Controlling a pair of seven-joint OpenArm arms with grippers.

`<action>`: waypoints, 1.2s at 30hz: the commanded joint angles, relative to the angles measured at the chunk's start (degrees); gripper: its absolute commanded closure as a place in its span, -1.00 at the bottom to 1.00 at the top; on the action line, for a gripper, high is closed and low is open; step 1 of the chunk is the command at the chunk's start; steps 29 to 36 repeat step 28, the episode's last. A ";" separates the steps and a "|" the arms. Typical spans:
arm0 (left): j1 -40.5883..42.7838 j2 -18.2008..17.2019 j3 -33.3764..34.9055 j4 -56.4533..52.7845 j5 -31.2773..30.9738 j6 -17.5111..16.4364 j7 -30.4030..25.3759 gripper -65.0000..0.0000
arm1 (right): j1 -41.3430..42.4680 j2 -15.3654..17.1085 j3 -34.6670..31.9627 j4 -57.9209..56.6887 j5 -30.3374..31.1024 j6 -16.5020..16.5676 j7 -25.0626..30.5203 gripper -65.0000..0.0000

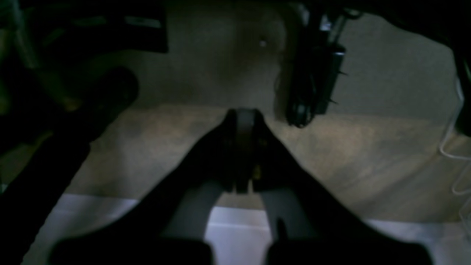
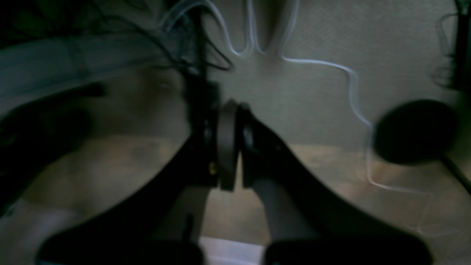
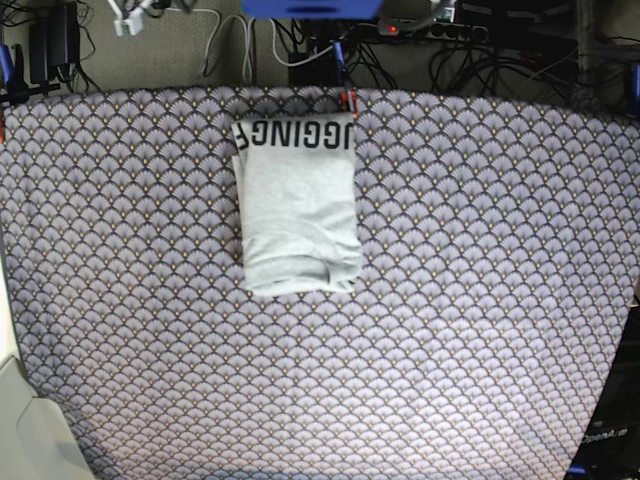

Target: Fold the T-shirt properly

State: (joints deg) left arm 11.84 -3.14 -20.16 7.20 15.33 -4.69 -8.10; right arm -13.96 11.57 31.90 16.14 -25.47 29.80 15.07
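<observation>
Two grippers, and you have both of them closed on nothing. The left gripper (image 1: 244, 114) shows in its own wrist view with jaws pressed together, hanging over dim carpet and a pale strip of floor. The right gripper (image 2: 230, 110) is the same — jaws together, nothing between them — with a white cable (image 2: 353, 88) snaking across the floor beyond it. Both wrist views are dark and blurred, so you get little more from them. Neither arm shows in the base view.

Out on the table, the T-shirt (image 3: 297, 210) lies folded into a narrow upright rectangle, near the far edge and a little left of centre. Black lettering runs across its far end, and its near end is rolled or doubled over. It rests on the scallop-patterned cloth (image 3: 480, 300), which covers the table from edge to edge.
</observation>
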 commanded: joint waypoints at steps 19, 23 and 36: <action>-4.85 0.63 -0.54 -0.39 -0.26 15.02 -0.30 0.99 | 3.80 -6.25 0.23 -6.08 -6.66 -33.36 1.59 1.00; -4.93 0.46 -0.54 -0.39 -0.26 15.02 -0.30 0.99 | 3.80 -6.52 0.50 -7.22 -6.66 -33.45 3.26 1.00; -4.93 -0.51 -0.45 -0.39 -0.26 15.02 -0.74 0.99 | 3.10 -7.31 0.50 -7.13 -6.66 -33.45 4.40 1.00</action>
